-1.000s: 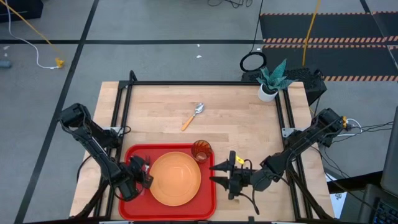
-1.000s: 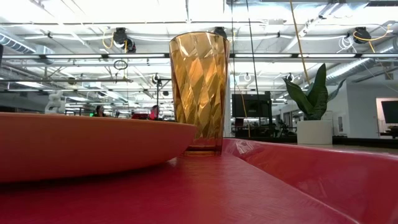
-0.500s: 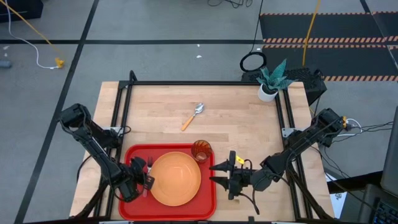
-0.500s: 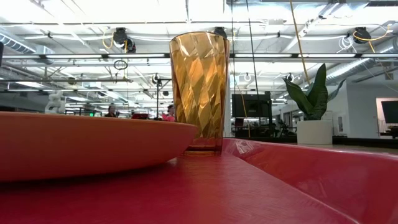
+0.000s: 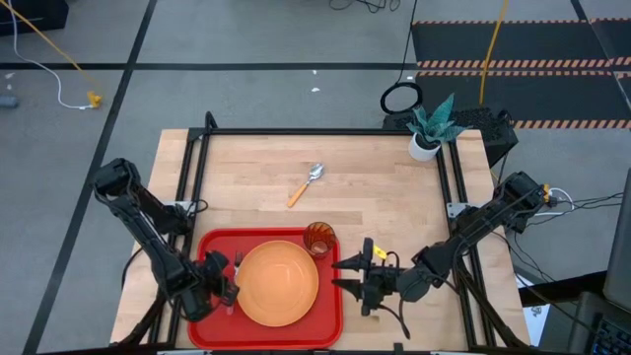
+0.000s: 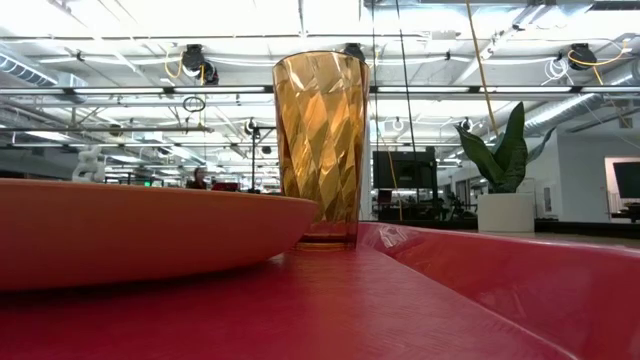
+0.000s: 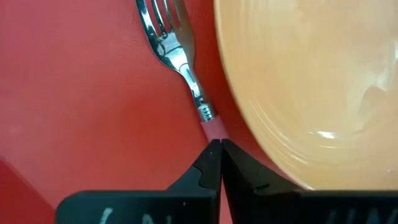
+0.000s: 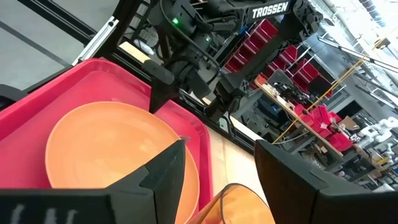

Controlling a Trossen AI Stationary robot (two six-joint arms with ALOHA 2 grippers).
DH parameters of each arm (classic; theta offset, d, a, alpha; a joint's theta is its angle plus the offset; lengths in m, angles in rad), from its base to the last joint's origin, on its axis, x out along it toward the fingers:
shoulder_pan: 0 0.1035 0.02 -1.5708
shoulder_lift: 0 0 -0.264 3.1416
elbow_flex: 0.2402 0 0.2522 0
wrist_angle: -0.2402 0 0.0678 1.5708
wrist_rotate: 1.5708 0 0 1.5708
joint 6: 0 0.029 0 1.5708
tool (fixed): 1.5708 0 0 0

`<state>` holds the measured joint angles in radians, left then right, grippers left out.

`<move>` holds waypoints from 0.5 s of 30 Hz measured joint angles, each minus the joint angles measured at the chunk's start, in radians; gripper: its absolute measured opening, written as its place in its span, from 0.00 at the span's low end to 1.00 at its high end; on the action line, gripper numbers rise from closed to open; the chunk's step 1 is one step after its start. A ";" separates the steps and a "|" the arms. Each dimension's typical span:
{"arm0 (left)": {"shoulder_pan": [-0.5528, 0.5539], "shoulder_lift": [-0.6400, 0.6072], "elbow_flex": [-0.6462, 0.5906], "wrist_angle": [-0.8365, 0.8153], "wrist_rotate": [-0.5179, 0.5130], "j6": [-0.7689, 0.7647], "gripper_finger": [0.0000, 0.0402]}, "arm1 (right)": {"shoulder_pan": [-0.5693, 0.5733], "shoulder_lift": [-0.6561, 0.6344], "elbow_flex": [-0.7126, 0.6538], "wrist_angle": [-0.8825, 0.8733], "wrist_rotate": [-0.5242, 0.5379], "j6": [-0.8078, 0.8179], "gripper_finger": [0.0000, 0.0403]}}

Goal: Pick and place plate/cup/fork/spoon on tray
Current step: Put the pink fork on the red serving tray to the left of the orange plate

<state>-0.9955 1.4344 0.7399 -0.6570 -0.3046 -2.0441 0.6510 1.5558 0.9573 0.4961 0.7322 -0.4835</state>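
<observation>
The red tray (image 5: 209,244) lies at the table's near edge. The orange plate (image 5: 278,283) rests flat in its middle. The amber cup (image 5: 318,239) stands upright in the tray's far right corner, beside the plate. The fork (image 5: 237,264) lies on the tray floor just left of the plate, tines toward the far edge. My left gripper (image 5: 227,290) is shut at the fork's near end. The spoon (image 5: 306,184) lies on the bare wood beyond the tray. My right gripper (image 5: 340,275) is open and empty just off the tray's right rim. My left gripper has its shut fingertips just above the fork's pink handle (image 7: 212,129), at the end away from the tines. The handle runs under the tips and is hidden there. The fingers lie along the fork, coming from the near side. The fork rests on the tray against the plate's rim.
A white pot with a green plant (image 5: 424,146) stands at the table's far right corner. Black frame rails run along the table's left, right and far edges. Bare wood lies between the tray and the far rail, around the spoon.
My left gripper has drawn back a little toward the table's near edge, still shut. More of the fork now shows beside the plate in the high view.
</observation>
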 joint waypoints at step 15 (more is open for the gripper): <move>-0.061 0.092 0.001 0.178 0.032 0.019 0.01 | -0.001 0.000 0.000 -0.003 0.000 0.000 0.46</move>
<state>-1.0564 1.5264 0.7406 -0.4794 -0.2730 -2.0249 0.6495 1.5562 0.9573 0.4931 0.7322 -0.4835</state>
